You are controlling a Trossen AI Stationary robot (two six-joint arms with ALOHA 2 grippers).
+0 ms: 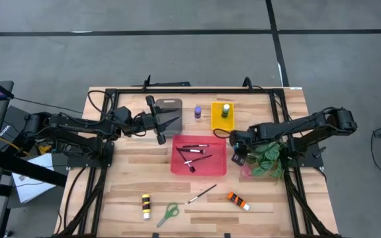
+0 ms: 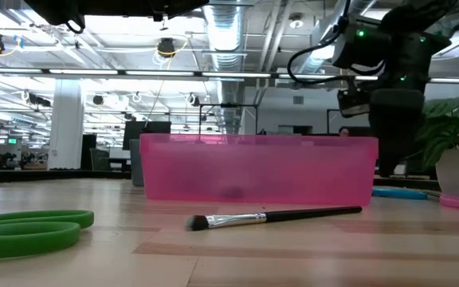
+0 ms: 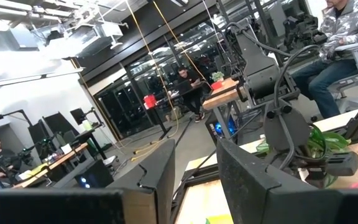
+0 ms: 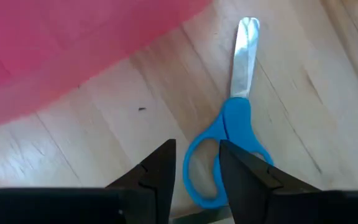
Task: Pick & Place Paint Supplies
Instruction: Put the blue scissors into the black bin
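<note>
From above I have the wooden tabletop (image 1: pixel 131 192) with the red tray (image 1: pixel 218 170) in the middle, a few brushes already lying in it. The grey tray (image 1: pixel 172 106) and the yellow tray (image 1: pixel 217 122) sit behind it, and the leafy plant (image 1: pixel 267 158) crowds the red tray's right side.

My left arm waits over the back left of the tabletop near the grey tray; its left tool (image 3: pixel 192 163) points out into the room, fingers a little apart with nothing between them.

The work is on the right. My right tool (image 4: pixel 197 163) hangs just off the red tray's right edge, fingers slightly apart and empty, directly over the blue scissors (image 4: pixel 227 134), which lie flat on the wood beside the tray with the blades shut. The handle loops sit right at my fingertips.

To do this pick well, I think I should widen the fingers first, since the present gap looks too narrow for the handles. Then I would straddle the narrow neck where handle meets blade, go down until the tips nearly touch wood, and close squarely. The plant leaves and tray wall are near, so I would come straight down.

Loose at the front still: a paintbrush (image 2: pixel 273 217), green scissors (image 2: pixel 24 229), a yellow tube (image 1: pixel 146 205) and an orange tube (image 1: pixel 238 201).
</note>
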